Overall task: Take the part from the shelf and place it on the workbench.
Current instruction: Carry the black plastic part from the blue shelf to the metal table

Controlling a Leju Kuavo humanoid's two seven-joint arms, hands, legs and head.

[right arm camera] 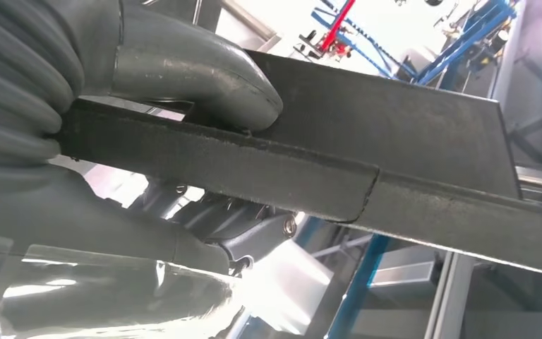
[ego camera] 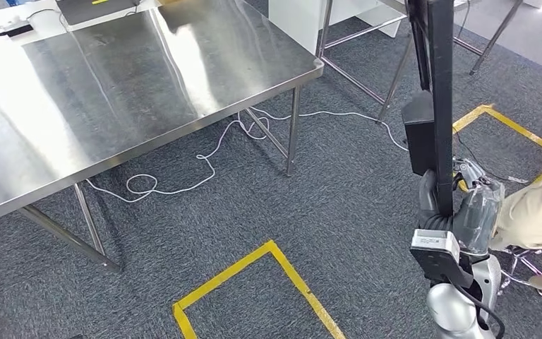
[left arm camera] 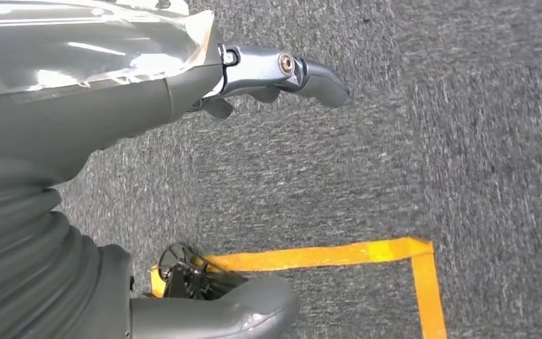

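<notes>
The part (ego camera: 439, 106) is a long black metal bar with a wider block on its side, standing nearly upright at the right of the head view. My right hand (ego camera: 459, 215) grips it low down. In the right wrist view the thumb (right arm camera: 197, 70) presses on the bar (right arm camera: 395, 148) and the fingers wrap under it. The steel workbench (ego camera: 113, 92) lies to the left, its top bare and shiny. My left hand (left arm camera: 113, 106) hangs over the carpet with its fingers (left arm camera: 282, 70) apart and nothing in it.
A seated person's beige trouser legs are beside my right hand. A white cable (ego camera: 205, 162) trails on the carpet under the bench. Yellow tape squares (ego camera: 268, 261) mark the floor. Metal frame legs (ego camera: 388, 78) stand behind the part.
</notes>
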